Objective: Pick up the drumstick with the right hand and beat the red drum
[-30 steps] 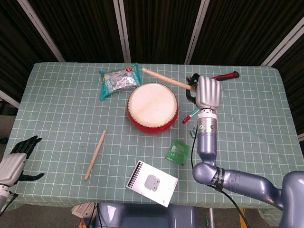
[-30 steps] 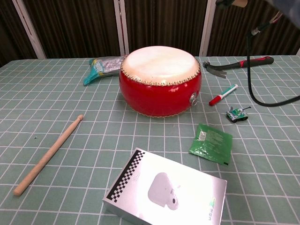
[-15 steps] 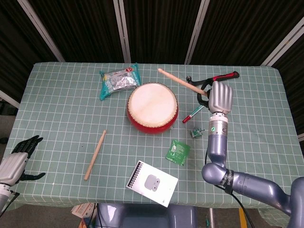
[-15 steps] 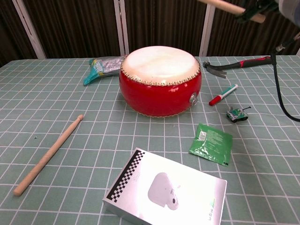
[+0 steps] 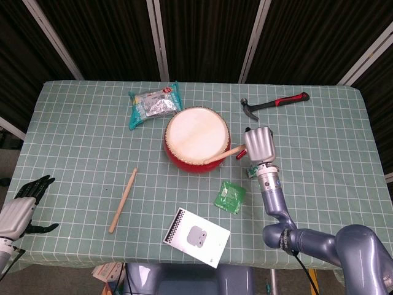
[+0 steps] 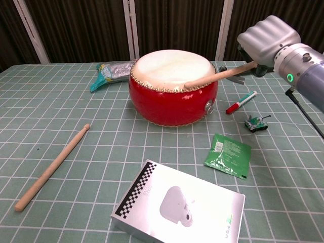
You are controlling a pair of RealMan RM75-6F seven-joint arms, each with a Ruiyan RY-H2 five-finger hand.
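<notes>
The red drum (image 5: 197, 140) (image 6: 172, 98) stands mid-table with its pale skin facing up. My right hand (image 5: 259, 145) (image 6: 266, 41) sits just right of it and grips a wooden drumstick (image 5: 219, 154) (image 6: 218, 74). The stick slants down to the left, and its tip lies on the drum skin near the right front rim. A second drumstick (image 5: 123, 200) (image 6: 51, 167) lies loose on the cloth at the front left. My left hand (image 5: 21, 206) hangs off the table's left front corner, holding nothing, fingers apart.
A hammer (image 5: 274, 102) (image 6: 238, 75) lies behind my right hand. A red marker (image 6: 240, 102), a small green toy (image 6: 255, 123) and a green packet (image 5: 230, 196) (image 6: 228, 154) lie right of the drum. A white box (image 5: 196, 236) (image 6: 179, 205) sits at the front, a foil bag (image 5: 152, 105) behind left.
My right hand has swung down and toward the drum from its raised position. The drumstick came down with it, its tip dropping from above the table's back onto the drum skin.
</notes>
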